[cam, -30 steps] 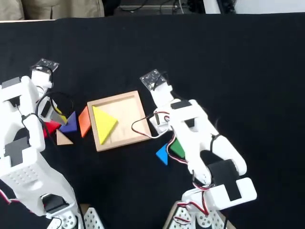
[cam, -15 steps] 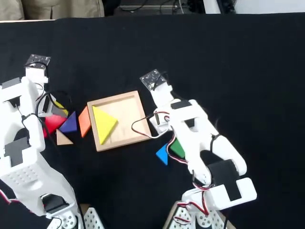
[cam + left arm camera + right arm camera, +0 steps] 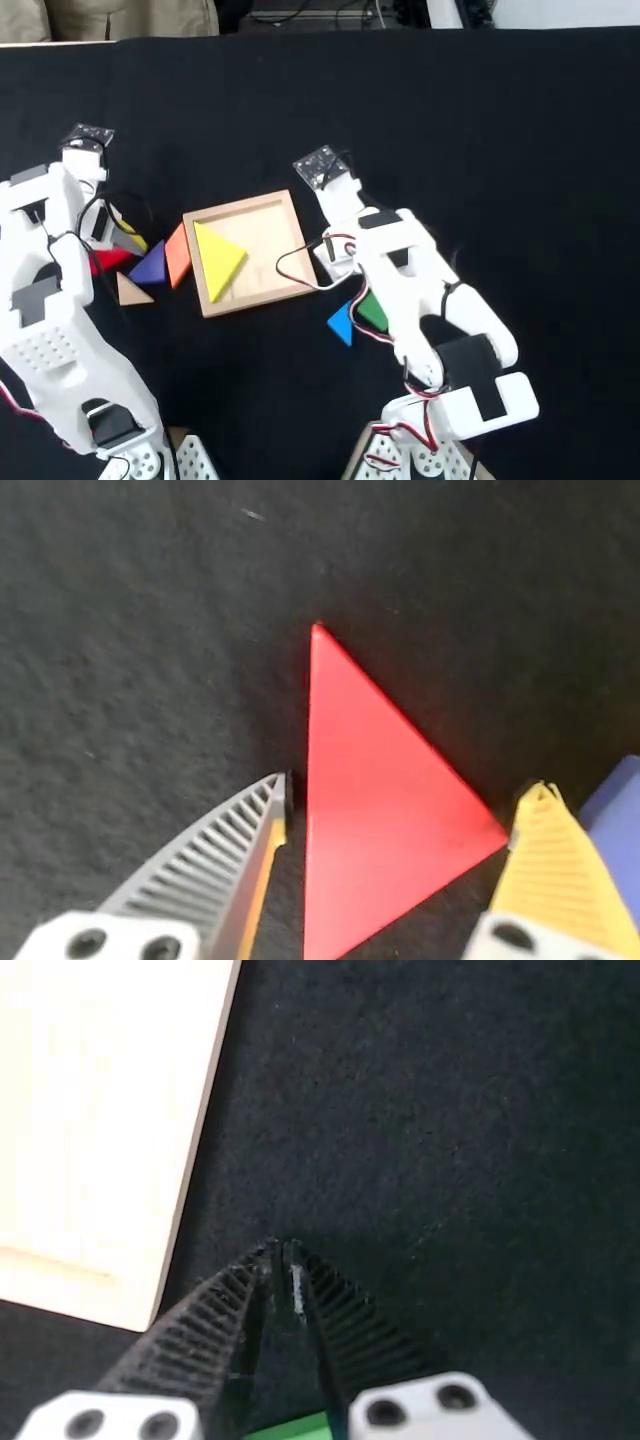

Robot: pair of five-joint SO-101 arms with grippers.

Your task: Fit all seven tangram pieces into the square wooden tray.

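At the left of the black table (image 3: 450, 120), the left gripper (image 3: 410, 785) is down over the red triangle (image 3: 370, 810). Its fingers are spread wide with the triangle lying flat between them. The grey finger (image 3: 230, 850) has its tip just beside the triangle's long straight edge, and the yellow finger (image 3: 545, 860) has its tip at the opposite corner. The violet triangle (image 3: 620, 790) sits just beyond the yellow finger. The tan triangle (image 3: 130, 290) lies near these two, apart from the fingers.

Next comes the orange piece (image 3: 178, 255), just beside the left wall of the wooden tray (image 3: 265, 225), which holds the yellow triangle (image 3: 218, 257).

Past the tray's right wall, the right gripper (image 3: 283, 1250) has its fingers pressed together with nothing between them. Its tips are over bare cloth just beside the tray. The blue triangle (image 3: 341, 323) and the green piece (image 3: 372, 312) lie by that arm, outside the tray.
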